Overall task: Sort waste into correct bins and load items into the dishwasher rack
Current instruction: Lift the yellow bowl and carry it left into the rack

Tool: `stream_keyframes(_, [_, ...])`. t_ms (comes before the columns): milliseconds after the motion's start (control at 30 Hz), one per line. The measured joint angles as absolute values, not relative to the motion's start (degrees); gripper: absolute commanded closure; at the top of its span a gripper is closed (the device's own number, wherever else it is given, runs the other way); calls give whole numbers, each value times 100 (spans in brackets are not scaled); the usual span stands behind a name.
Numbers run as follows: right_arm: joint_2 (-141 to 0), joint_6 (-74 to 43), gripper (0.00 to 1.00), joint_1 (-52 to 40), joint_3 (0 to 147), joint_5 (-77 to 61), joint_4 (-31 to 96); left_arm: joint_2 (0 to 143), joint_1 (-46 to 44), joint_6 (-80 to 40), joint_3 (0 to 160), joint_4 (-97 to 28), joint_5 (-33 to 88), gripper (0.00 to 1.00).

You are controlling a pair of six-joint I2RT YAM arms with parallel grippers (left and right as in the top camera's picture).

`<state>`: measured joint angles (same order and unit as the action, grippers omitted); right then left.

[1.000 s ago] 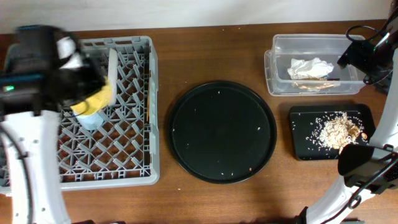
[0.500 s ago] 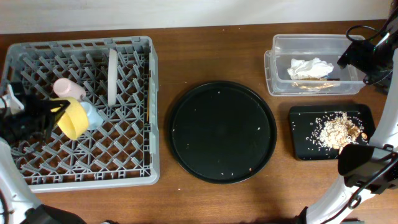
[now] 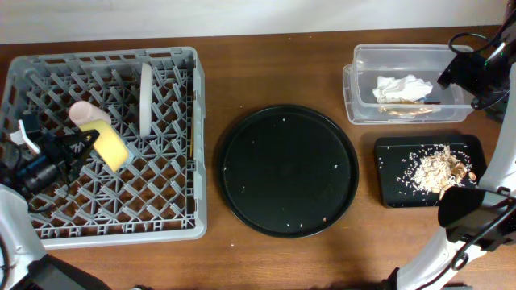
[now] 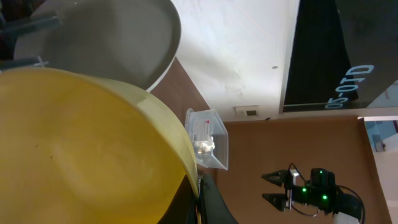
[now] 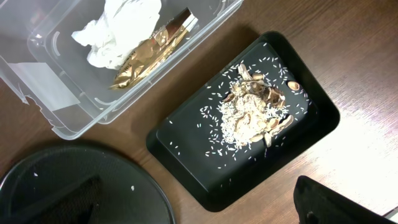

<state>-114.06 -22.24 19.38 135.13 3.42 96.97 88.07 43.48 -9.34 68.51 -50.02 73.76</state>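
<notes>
My left gripper (image 3: 81, 147) is shut on the rim of the small yellow bowl (image 3: 110, 145), held on edge inside the grey dishwasher rack (image 3: 161, 213). In the left wrist view the bowl (image 4: 81, 143) fills the lower left of the frame and my fingertips (image 4: 208, 202) pinch its rim. The pink cup (image 3: 84, 113) and the upright grey-green plate (image 3: 146, 97) stand in the rack. The light-blue cup is hidden. My right gripper (image 3: 448, 64) is open and empty above the clear tub (image 3: 359, 109). The tub holds the napkin (image 5: 121, 28) and chopsticks (image 5: 152, 53). Food scraps (image 5: 255, 109) lie in the black tray (image 5: 186, 162).
A large round black tray (image 3: 289, 169) with a few crumbs lies mid-table between the rack and the bins. The right arm's base (image 3: 472, 213) stands near the front right corner. Bare wooden table shows around the trays.
My left arm has swung back from over the rack to its left edge. The yellow bowl has dropped lower, shifted a little left, and now covers the light-blue cup. The right arm has not moved.
</notes>
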Motion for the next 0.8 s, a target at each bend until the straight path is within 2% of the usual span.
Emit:
stream_keyframes(667, [-11406, -2226, 1, 1938, 13513, 344, 9697, 8807, 4895, -832, 5911, -4969, 6928, 99])
stream_keyframes(800, [-11406, -2224, 1, 1938, 13513, 344, 9697, 8807, 5017, -825, 5905, -4974, 6851, 93])
